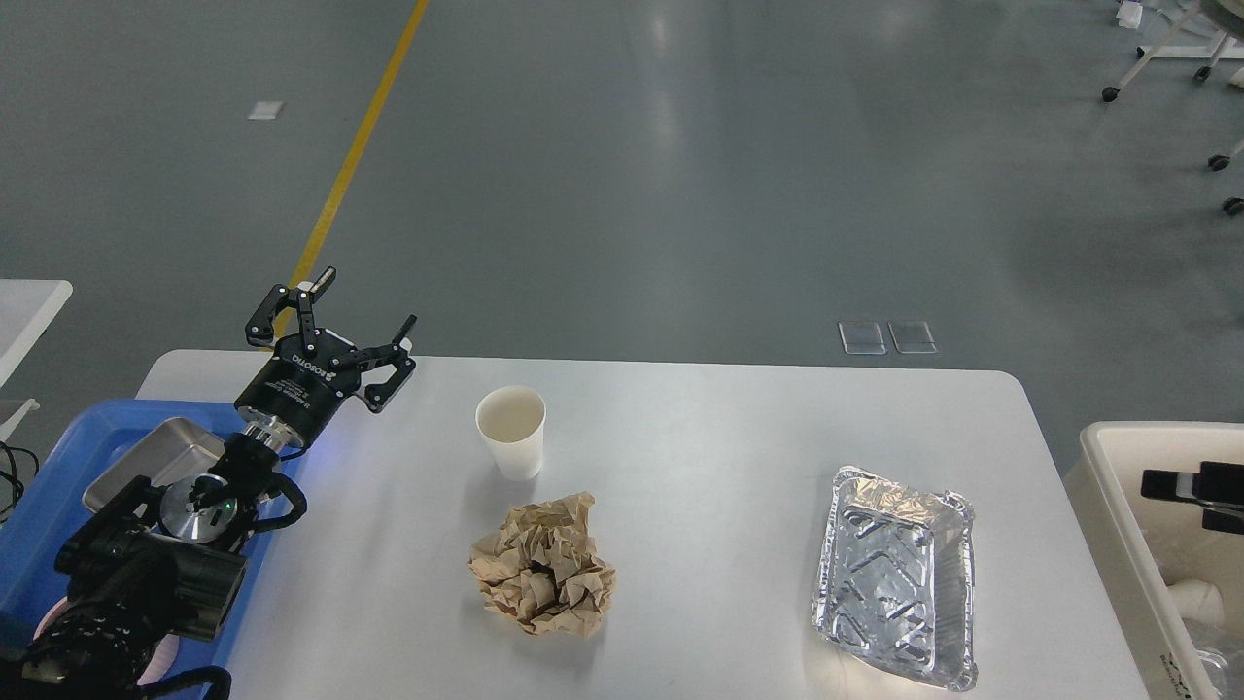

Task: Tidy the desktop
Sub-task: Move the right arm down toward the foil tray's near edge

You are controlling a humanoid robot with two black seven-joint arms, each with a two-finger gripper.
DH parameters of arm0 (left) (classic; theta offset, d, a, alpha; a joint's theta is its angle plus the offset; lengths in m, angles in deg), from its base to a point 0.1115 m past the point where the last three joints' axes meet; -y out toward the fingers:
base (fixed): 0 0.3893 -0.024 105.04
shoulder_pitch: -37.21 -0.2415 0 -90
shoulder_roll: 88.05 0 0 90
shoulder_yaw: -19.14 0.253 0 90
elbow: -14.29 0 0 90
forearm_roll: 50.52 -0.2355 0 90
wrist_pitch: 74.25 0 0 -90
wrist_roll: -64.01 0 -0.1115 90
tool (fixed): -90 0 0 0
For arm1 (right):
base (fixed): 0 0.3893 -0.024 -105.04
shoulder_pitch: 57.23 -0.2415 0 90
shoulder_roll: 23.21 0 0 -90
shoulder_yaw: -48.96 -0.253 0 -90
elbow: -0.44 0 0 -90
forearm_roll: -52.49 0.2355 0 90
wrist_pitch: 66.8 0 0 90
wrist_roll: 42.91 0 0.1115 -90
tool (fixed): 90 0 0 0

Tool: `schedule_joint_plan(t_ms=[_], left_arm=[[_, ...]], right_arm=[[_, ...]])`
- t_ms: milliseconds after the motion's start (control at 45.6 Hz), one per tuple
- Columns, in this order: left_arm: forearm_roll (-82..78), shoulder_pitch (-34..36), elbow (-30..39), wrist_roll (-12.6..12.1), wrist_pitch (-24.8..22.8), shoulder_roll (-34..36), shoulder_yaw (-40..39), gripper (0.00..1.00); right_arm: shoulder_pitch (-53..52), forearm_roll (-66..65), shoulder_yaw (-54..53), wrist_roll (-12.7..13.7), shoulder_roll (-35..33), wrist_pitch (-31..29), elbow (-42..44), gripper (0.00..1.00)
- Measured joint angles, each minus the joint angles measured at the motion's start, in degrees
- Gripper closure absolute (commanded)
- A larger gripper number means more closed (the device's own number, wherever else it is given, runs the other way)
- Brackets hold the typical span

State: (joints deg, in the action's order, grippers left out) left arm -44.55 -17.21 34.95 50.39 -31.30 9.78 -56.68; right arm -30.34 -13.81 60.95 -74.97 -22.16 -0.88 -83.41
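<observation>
The white desktop (700, 457) holds a white paper cup (510, 430) standing upright, a crumpled ball of brown paper (542, 578) just in front of it, and an empty foil tray (894, 578) to the right. My left gripper (367, 303) is open and empty, raised over the table's far left corner, to the left of the cup and apart from it. A black part of my right gripper (1193, 489) shows at the right edge over a cream bin; its fingers cannot be told apart.
A blue plastic tray (44, 506) at the left edge holds a metal pan (146, 462), partly under my left arm. A cream bin (1118, 506) stands off the table's right end. A small white table corner (29, 301) is at far left.
</observation>
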Motion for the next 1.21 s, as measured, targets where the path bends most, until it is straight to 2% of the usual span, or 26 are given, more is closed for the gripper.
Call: schedule_joint_plan(t_ms=[88,153,351,460,592,920,1205], left_arm=[[0.00,-0.04,0.00,0.00,0.00,0.11,0.71,0.03],[0.00,-0.14,0.00,0.00,0.00,0.56,1.13,0.03],[0.00,-0.13,0.00,0.00,0.00,1.92,2.72,0.03],[0.00,-0.28,0.07,0.00,0.00,1.97,3.17,0.03],[0.00,-0.20,0.10,0.00,0.00,1.96,3.38,0.03],[-0.04,0.11,0.09,0.00,0.11,2.11,3.47,0.03],[0.00,0.11,0.09,0.08,0.08,2.06,3.43,0.03]], right_arm=[[0.02,-1.00,-0.03,3.03,-4.65,0.00,-1.52,0.00],[0.21,-1.15,-0.04,4.36,-7.16,-0.17,-1.84,0.00],[0.97,-1.34,-0.04,4.97,-13.44,-0.85,-4.05,0.00],[1.81,-1.50,-0.05,4.99,-14.53,-1.13,-5.59,0.00],[2.81,-1.54,-0.05,4.99,-14.63,-2.48,-7.04,0.00],[4.46,1.85,5.76,5.39,-11.03,-12.93,-7.70,0.00],[5.33,9.48,12.88,5.77,-3.26,-13.64,-7.81,0.00]])
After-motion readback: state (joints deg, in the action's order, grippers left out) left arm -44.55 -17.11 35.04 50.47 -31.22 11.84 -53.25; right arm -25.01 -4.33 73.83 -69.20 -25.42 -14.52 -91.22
